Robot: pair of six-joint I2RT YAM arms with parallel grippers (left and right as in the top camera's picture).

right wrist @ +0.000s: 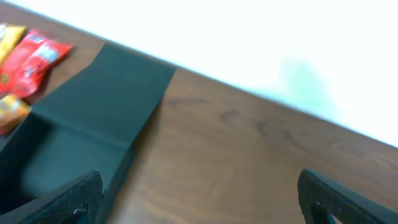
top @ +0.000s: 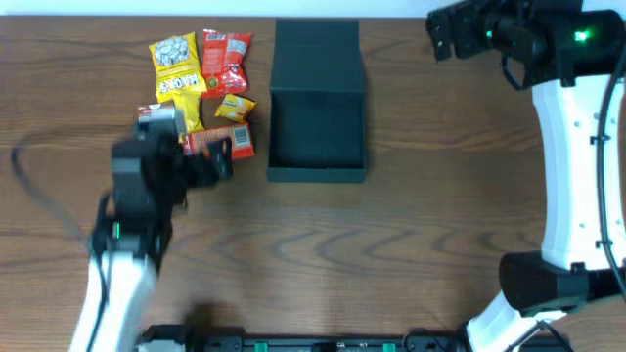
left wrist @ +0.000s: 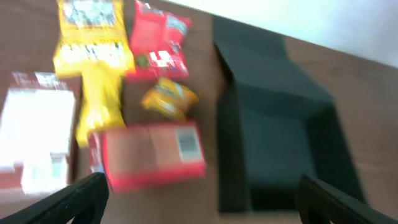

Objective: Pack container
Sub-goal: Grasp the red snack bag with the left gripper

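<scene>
The container (top: 317, 174) is a matte black box, open, with its flap lid laid back toward the far edge; its inside looks empty. It also shows in the left wrist view (left wrist: 273, 143) and the right wrist view (right wrist: 93, 130). Left of it lie snack packets: a yellow bag (top: 176, 64), a red bag (top: 226, 59), a small yellow packet (top: 235, 106) and a red-orange carton (top: 235, 140). My left gripper (top: 210, 161) is open and empty, hovering just near the carton (left wrist: 152, 155). My right gripper (top: 445, 34) is open and empty, high at the far right of the box.
A white-and-red packet (left wrist: 34, 143) lies left of the carton, partly under my left arm. The brown wooden table (top: 411, 225) ends at a white wall along the far edge.
</scene>
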